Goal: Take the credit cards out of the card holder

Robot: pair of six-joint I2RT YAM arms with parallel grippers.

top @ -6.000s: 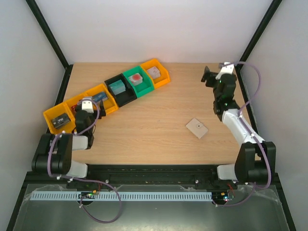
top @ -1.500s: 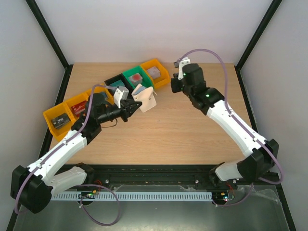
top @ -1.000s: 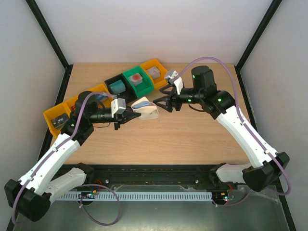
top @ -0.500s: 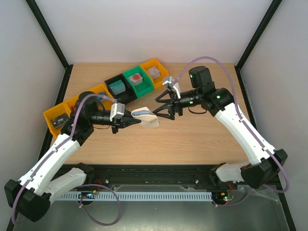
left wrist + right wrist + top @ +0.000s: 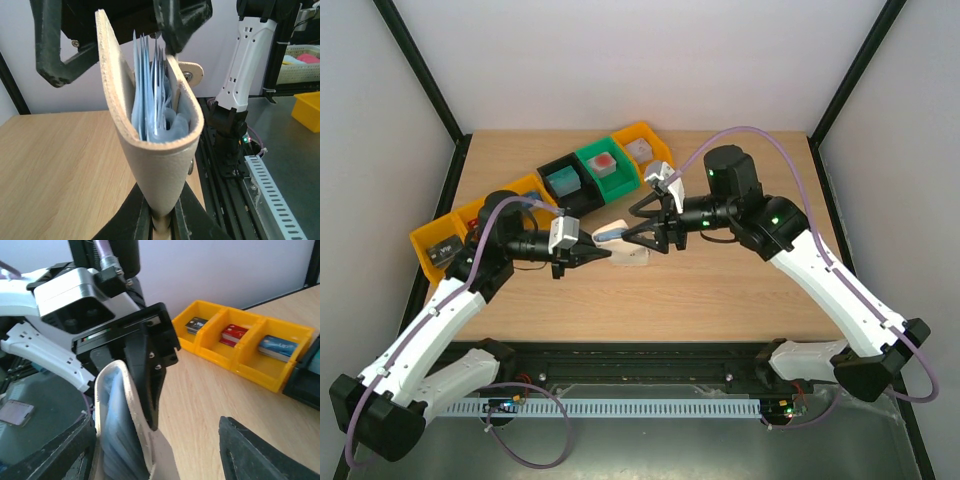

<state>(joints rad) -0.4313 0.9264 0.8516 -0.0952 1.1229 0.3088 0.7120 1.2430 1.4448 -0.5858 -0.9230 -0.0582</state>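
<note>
The beige card holder hangs over the table between the two arms, with my left gripper shut on its folded spine. In the left wrist view the holder gapes upward, with light blue pockets and the thin pale edges of the credit cards inside. My right gripper is open, its black fingers straddling the holder's open end without pinching it. In the right wrist view the holder sits close to the left finger of the right gripper.
A curved row of bins runs along the back left: yellow bins holding cards, then black, green and another yellow bin. The yellow bins show behind the holder in the right wrist view.
My right gripper has moved left and up to the holder, and its jaws now straddle the open end. My left gripper raised the holder and keeps its grip.
</note>
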